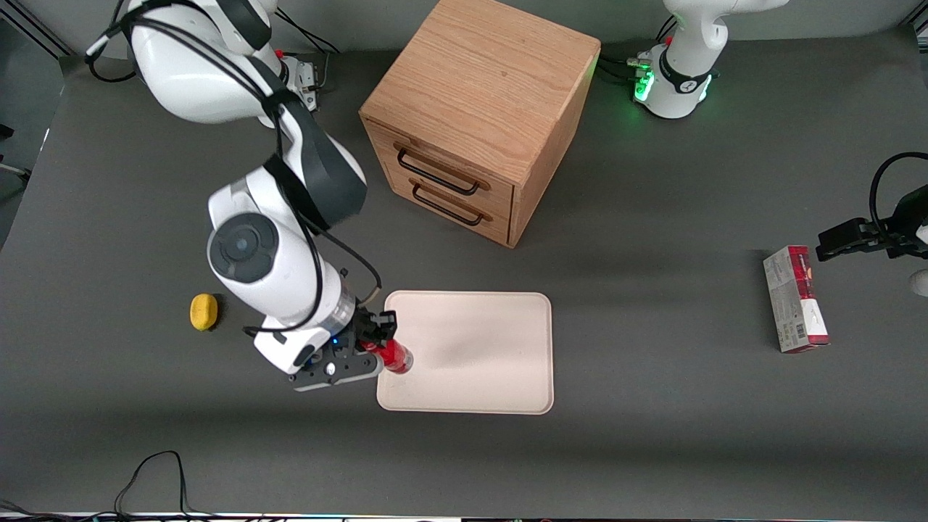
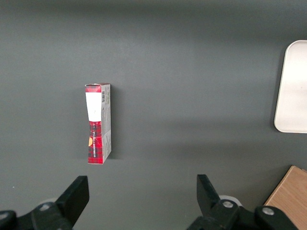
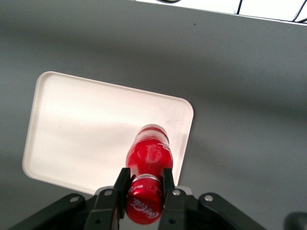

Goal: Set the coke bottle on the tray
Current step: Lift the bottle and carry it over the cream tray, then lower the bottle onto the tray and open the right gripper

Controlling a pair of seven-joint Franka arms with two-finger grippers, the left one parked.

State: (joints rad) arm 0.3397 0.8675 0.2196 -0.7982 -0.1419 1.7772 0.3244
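The coke bottle (image 1: 394, 356) is a small bright red bottle with a red cap. My right gripper (image 1: 375, 337) is shut on its neck and cap. It holds the bottle over the tray's (image 1: 486, 341) edge nearest the working arm's end, about midway between the front and back rims. In the right wrist view the bottle (image 3: 148, 155) hangs between the fingers (image 3: 121, 182) of the gripper (image 3: 144, 184), its base over the cream-white tray (image 3: 76, 129) near the rim. The base does not touch the tray.
A wooden two-drawer cabinet (image 1: 482, 116) stands farther from the front camera than the tray. A yellow lump (image 1: 204, 312) lies toward the working arm's end. A red-and-grey carton (image 1: 795, 299) lies toward the parked arm's end; it also shows in the left wrist view (image 2: 98, 123).
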